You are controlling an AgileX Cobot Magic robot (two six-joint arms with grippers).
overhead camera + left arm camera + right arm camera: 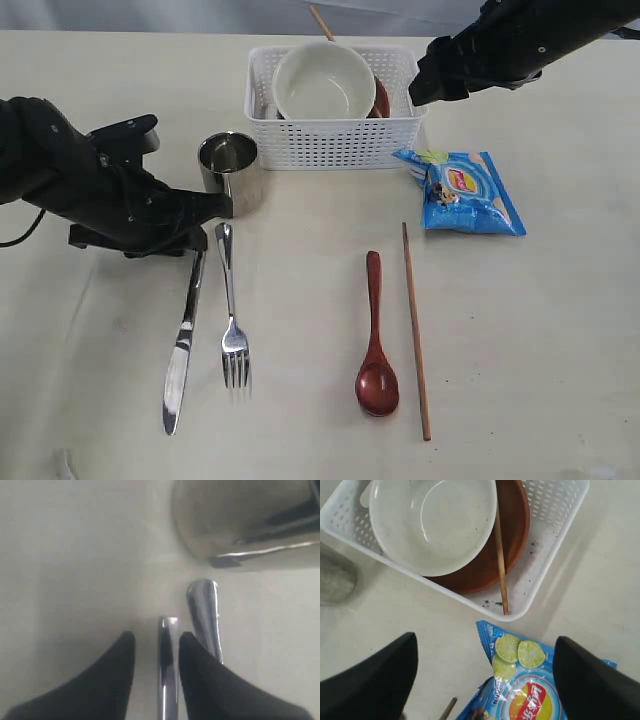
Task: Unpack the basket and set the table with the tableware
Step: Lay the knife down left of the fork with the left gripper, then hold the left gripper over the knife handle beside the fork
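Five pieces are already out on the table (540,330) in the exterior view. The cup (232,168) stands far left, the knife (183,340) and fork (231,320) lie side by side nearer, and the spoon (377,340) and one chopstick (415,330) are to their right. At the far edge, the basket (335,148) holds the bowl (322,80), the plate (381,98) beneath it and a second chopstick (322,22). The left gripper (200,235) sits low at the knife's far end, and the cup is just beside the arm, so a careless lift could topple it. The right gripper (425,90) hovers by the basket's right wall.

Left wrist view: the fingers are apart and straddle the knife handle. One looks to be brushing it, and the fork handle is just beside. Pull out sideways and the knife skews or the fork gets shoved.

Right wrist view: the fingers are spread wide and hold nothing, above the basket's corner and the chip bag (530,680). The second chopstick leans across the plate against the bowl. It's a thin target, so a pinch could slip, lever the bowl, or snag the basket wall and drag the basket.
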